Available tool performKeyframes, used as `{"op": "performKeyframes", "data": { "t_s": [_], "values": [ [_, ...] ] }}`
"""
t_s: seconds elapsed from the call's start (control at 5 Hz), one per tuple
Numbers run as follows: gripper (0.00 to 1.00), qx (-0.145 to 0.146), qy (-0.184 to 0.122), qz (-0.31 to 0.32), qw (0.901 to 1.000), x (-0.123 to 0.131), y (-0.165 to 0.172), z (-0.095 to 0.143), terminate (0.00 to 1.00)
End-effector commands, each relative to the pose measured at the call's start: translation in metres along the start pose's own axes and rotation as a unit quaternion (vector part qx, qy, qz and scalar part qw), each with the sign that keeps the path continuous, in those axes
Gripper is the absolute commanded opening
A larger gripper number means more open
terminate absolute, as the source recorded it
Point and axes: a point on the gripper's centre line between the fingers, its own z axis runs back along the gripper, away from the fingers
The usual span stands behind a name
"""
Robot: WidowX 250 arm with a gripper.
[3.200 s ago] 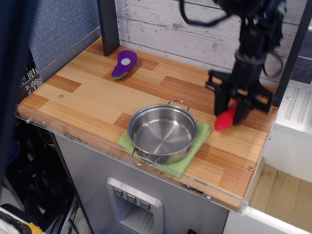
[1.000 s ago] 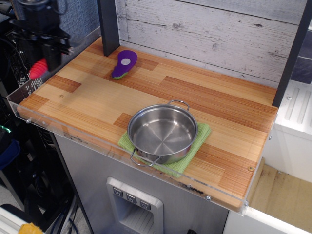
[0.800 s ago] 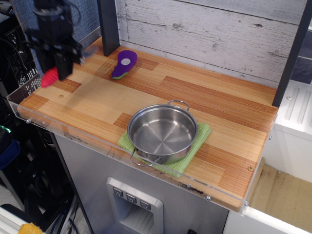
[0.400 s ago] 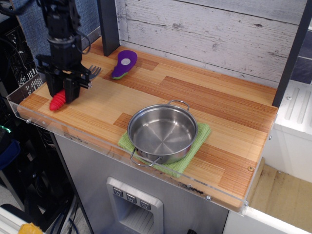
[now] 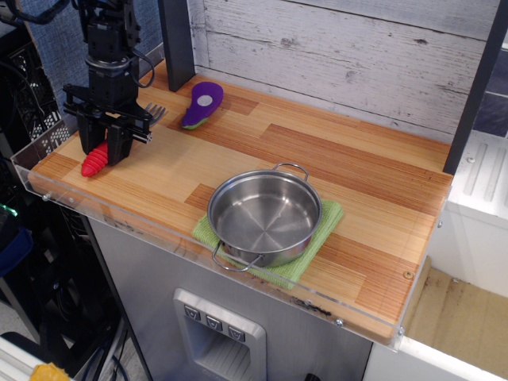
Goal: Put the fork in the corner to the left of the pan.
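Observation:
The fork [image 5: 93, 162] has a ribbed red handle, and its grey tines point back-right near the purple toy. It sits low at the table's front-left corner [image 5: 46, 171], just inside the clear acrylic rim. I cannot tell whether it touches the wood. My gripper [image 5: 103, 151] comes down from above and is shut on the fork's middle, with a black finger on either side. The shiny steel pan [image 5: 264, 216] stands well to the right, near the front edge.
The pan rests on a green cloth [image 5: 330, 219]. A purple eggplant toy [image 5: 202, 103] lies at the back left, just right of the fork's tines. Behind it rises a dark post [image 5: 176, 40]. The striped wooden tabletop [image 5: 349, 171] is backed by a grey plank wall.
The gripper carried the fork from right of the pan, across and past the left edge, then back in and down to the front-left corner. In the last step it barely moved.

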Motion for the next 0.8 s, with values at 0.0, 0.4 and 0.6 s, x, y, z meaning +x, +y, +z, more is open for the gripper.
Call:
{"op": "performKeyframes", "data": {
  "t_s": [0.0, 0.4, 0.6],
  "values": [
    [1.00, -0.012, -0.122, -0.010, 0.9924, -0.021, -0.013, 0.112, 0.00],
    [1.00, -0.039, -0.149, -0.061, 0.9861, -0.027, -0.054, 0.174, 0.00],
    [1.00, -0.038, -0.142, -0.088, 0.9852, -0.034, -0.076, 0.173, 0.00]
  ]
}}
